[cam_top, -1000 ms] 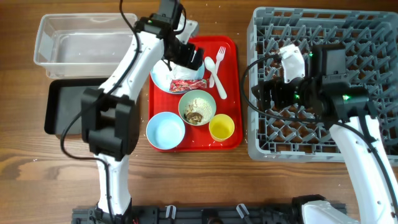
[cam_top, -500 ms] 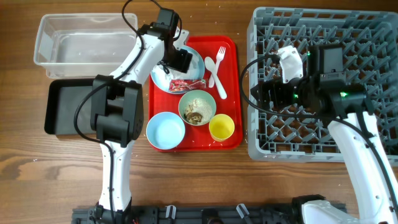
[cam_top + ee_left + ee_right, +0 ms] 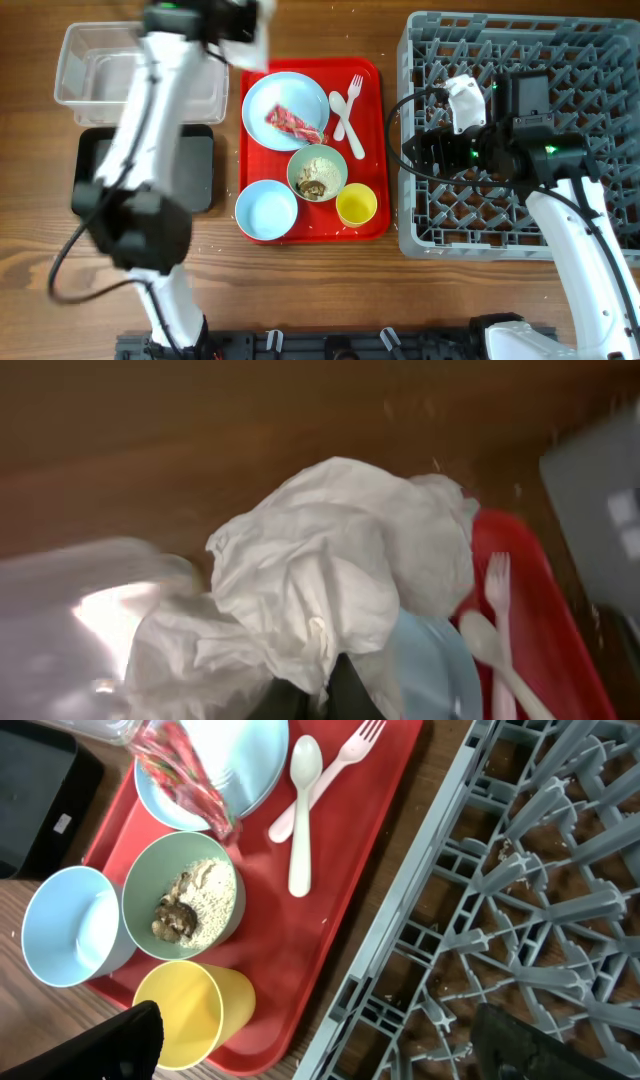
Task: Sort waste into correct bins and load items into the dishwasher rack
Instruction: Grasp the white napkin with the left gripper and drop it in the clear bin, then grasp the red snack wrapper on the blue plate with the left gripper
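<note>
- While the left gripper (image 3: 310,698) is clamping shut on the crumpled white napkin (image 3: 320,570), it is hanging blurred at the upper left of the overhead view, beside the clear tub (image 3: 100,70).
- No waste is showing in the visible parts of the clear tub or of the black tray (image 3: 95,175) below it.
- The red wrapper (image 3: 290,122) is lying on the pale blue plate (image 3: 265,95), and rice-like scraps (image 3: 318,172) are sitting in the green bowl (image 3: 293,172).
- All 6 items are waiting on the red serving tray (image 3: 372,150) at centre frame: plate, green bowl, blue bowl (image 3: 266,210), yellow cup (image 3: 356,205), fork (image 3: 355,92) and spoon (image 3: 340,115).
- The right gripper (image 3: 320,1030) is holding its fingers wide apart and empty, hovering at the left edge of the grey dishwasher rack (image 3: 520,50) on the right.
- No dishes are showing in the rack.
- The task is looking barely begun: 3 kinds of waste are awaiting binning and 6 items are awaiting loading.
</note>
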Tool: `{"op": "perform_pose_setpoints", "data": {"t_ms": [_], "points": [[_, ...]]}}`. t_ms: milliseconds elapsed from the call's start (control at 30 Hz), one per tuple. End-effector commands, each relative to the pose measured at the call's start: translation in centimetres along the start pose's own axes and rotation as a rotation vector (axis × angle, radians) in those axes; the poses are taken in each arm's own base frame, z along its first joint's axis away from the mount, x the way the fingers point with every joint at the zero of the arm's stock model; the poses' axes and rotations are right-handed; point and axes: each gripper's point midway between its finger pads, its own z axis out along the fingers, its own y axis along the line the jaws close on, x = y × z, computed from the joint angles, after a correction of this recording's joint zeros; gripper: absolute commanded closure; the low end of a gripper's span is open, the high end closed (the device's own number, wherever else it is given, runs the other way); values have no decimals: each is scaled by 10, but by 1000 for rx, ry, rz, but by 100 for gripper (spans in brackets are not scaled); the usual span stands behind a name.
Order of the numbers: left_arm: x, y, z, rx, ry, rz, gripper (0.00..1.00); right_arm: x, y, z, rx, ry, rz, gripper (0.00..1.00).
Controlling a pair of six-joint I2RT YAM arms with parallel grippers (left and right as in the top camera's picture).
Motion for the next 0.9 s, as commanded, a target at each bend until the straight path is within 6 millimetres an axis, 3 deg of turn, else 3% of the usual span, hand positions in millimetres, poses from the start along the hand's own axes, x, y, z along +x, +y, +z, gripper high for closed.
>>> {"op": "perform_pose_setpoints", "data": {"t_ms": [0,67,133,167,200,267,333,367,467,500,567,667,800,867], "points": [[7,86,-3,-141,1,-104,96,-7,1,0,-15,-17,0,0],[23,120,16,-146,32,-160,96,-8,1,0,-14,-23,3,0],[40,139,38,-140,70,-195,95,-9,1,0,-14,-24,2,0],[52,151,55,-148,93,-211,88,-8,1,0,-14,-23,5,0],[58,156,66,-151,105,-219,75,-8,1,0,-14,-22,6,0],[67,158,77,-149,125,-224,26,-7,1,0,-15,-18,7,0],[59,153,70,-146,108,-215,8,-7,1,0,-15,-18,7,0],[52,149,62,-145,91,-208,7,-7,1,0,-15,-18,7,0],[17,118,10,-122,10,-160,6,-7,1,0,-15,-17,7,0],[16,92,-3,-57,25,-90,6,-7,1,0,-15,-17,7,0],[37,30,-9,153,117,63,8,-7,1,0,-15,-18,7,0],[102,-41,10,330,361,287,8,-8,1,0,-14,-23,5,0],[160,-67,51,344,548,353,7,-5,2,0,-16,-9,11,0],[176,-71,62,357,597,351,6,-4,2,0,-17,-6,12,0]]}}
